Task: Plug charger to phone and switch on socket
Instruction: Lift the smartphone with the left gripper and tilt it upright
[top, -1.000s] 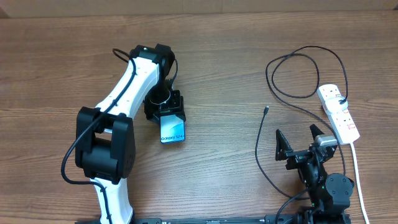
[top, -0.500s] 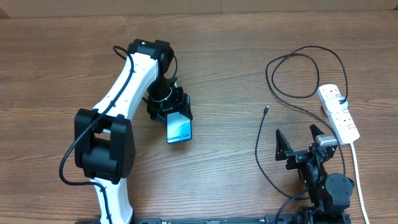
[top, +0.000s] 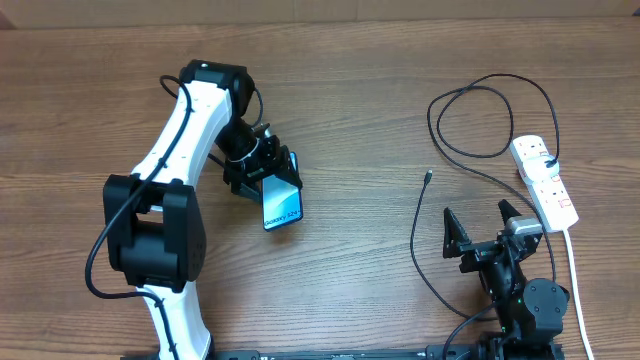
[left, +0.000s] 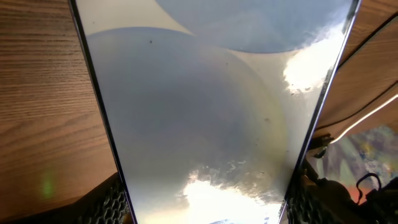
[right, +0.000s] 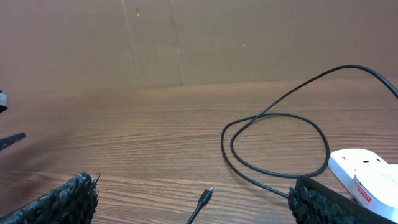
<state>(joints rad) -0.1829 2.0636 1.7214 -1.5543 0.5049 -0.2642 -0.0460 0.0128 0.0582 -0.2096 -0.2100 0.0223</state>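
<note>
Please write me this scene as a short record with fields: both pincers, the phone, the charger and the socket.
left pincer: shut on the phone, fingers on its two side edges
right pincer: open, holding nothing
phone: screen lit, facing up, not plugged in
charger: plug end lies free on the table, apart from the phone; the cable loops away to the socket
socket: on the right side of the table; switch positions too small to tell
</note>
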